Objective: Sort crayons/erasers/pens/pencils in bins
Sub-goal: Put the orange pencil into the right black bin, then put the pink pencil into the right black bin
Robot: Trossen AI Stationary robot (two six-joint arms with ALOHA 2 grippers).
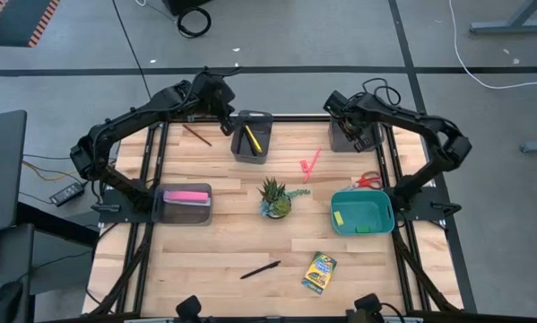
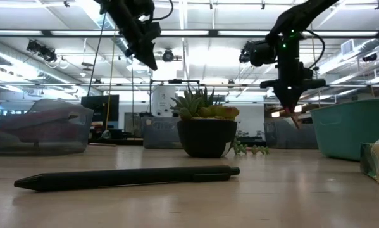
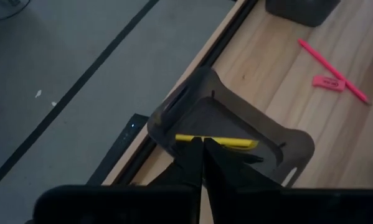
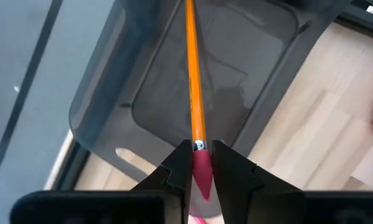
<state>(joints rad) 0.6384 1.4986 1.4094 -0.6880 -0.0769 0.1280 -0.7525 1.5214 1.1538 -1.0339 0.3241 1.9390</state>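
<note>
My right gripper (image 1: 359,135) is shut on an orange pencil (image 4: 192,74) above the grey bin (image 4: 105,106) at the table's far right. My left gripper (image 1: 225,112) is shut and empty, raised over the far-left edge of the dark narrow bin (image 1: 250,144). That bin holds a yellow pen (image 3: 217,141). A pink pencil (image 1: 311,161) and a pink eraser (image 1: 304,167) lie flat on the table between the two far bins. A black pen (image 1: 260,269) and the crayon box (image 1: 319,272) lie near the front edge. My right gripper pinches the pencil between its two fingers at its end with the metal band and red eraser (image 4: 200,163). The fingers point down and lie along the pencil. The shaft sticks out past the fingertips and hangs over the bin's open top.
A potted plant (image 1: 274,197) stands mid-table. The teal bin (image 1: 362,213) at the right holds a small yellow-green block. A grey bin (image 1: 187,205) at the left holds a long pink bar. A red object (image 1: 368,181) lies beyond the teal bin, and a thin dark stick (image 1: 196,135) lies at the far left.
</note>
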